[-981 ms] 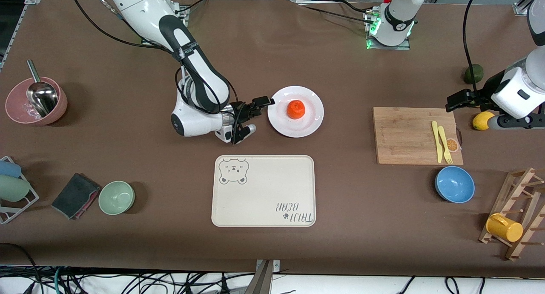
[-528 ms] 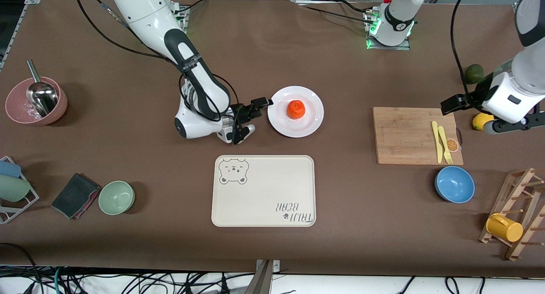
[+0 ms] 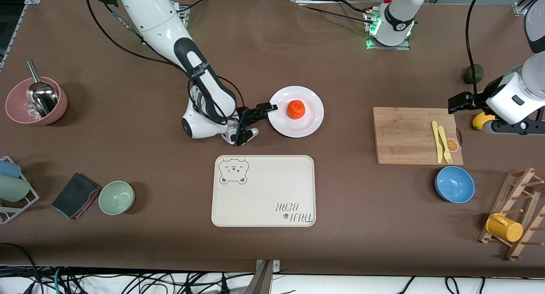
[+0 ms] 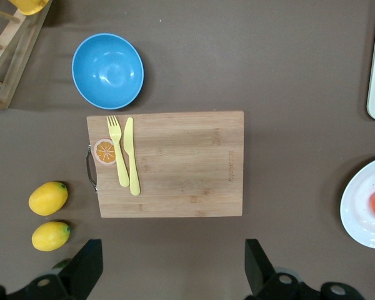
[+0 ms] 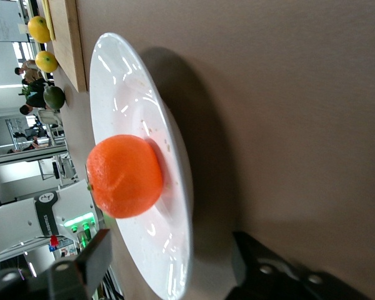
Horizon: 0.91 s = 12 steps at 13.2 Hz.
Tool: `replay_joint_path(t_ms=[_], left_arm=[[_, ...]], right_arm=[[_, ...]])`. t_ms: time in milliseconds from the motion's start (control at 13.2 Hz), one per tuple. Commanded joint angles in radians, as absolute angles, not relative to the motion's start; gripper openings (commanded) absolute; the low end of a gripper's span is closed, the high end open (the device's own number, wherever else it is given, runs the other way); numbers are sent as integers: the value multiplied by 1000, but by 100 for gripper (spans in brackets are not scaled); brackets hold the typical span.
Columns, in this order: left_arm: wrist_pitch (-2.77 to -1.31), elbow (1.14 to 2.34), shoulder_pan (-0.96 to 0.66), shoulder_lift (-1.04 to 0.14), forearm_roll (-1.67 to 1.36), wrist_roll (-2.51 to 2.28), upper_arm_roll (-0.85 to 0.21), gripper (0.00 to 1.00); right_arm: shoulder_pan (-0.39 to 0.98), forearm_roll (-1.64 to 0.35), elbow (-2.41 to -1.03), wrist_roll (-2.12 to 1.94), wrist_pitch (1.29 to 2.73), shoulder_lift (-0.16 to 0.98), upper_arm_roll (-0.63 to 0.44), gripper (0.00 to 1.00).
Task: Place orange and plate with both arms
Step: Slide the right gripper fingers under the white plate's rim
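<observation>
The orange (image 3: pixel 295 109) sits in the middle of the white plate (image 3: pixel 314 101), which rests on the table between the arms' bases and the bear tray. My right gripper (image 3: pixel 260 119) lies low at the plate's edge toward the right arm's end, turned sideways. It is open, with one finger over the rim and the other under it. In the right wrist view the plate's rim (image 5: pixel 175 187) runs between the fingers (image 5: pixel 81 269), and the orange (image 5: pixel 125 176) lies just past them. My left gripper (image 3: pixel 474 113) hangs open over bare table beside the cutting board (image 4: pixel 169 164), holding nothing.
The cream bear tray (image 3: pixel 264 191) lies nearer the front camera than the plate. A cutting board (image 3: pixel 408 136) carries a yellow knife and fork. A blue bowl (image 3: pixel 454 184), two lemons (image 4: pixel 48 198), an avocado (image 3: pixel 473 73) and a mug rack (image 3: pixel 511 217) crowd the left arm's end.
My right gripper has slid toward the plate until its fingers straddle the rim, and they have narrowed a little. The left arm has shifted slightly above the lemons.
</observation>
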State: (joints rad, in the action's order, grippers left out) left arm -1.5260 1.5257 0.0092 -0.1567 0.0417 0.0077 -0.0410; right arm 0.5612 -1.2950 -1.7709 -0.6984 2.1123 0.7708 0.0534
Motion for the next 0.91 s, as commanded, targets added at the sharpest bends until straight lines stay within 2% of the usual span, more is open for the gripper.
replay_joint_path(t_ms=[0,75,302,377,453,830], left_arm=[[-1512,1491,6,-176,66,49,-46,100],[-1513,1491,8,-175,67,48,-45,100],[-1511,1483,5,-172,72,51,-46,100],[-1511,1470,3,-173,69,37,-54,100],[-1511,1470,2,-175,66,34,-54,100],[-1513,1462,12,-170,51,40,-29,100]], right_arm=[[586,-1332,-1740,-713,2131,793,52,56],[586,-1328,-1740,-713,2129,799,52,42],[583,-1333,-1738,-713,2128,811,51,9],[580,-1333,-1738,-713,2125,811,51,3],[574,-1336,-1730,-712,2118,811,49,0],[563,-1341,-1697,-695,2115,811,48,0]])
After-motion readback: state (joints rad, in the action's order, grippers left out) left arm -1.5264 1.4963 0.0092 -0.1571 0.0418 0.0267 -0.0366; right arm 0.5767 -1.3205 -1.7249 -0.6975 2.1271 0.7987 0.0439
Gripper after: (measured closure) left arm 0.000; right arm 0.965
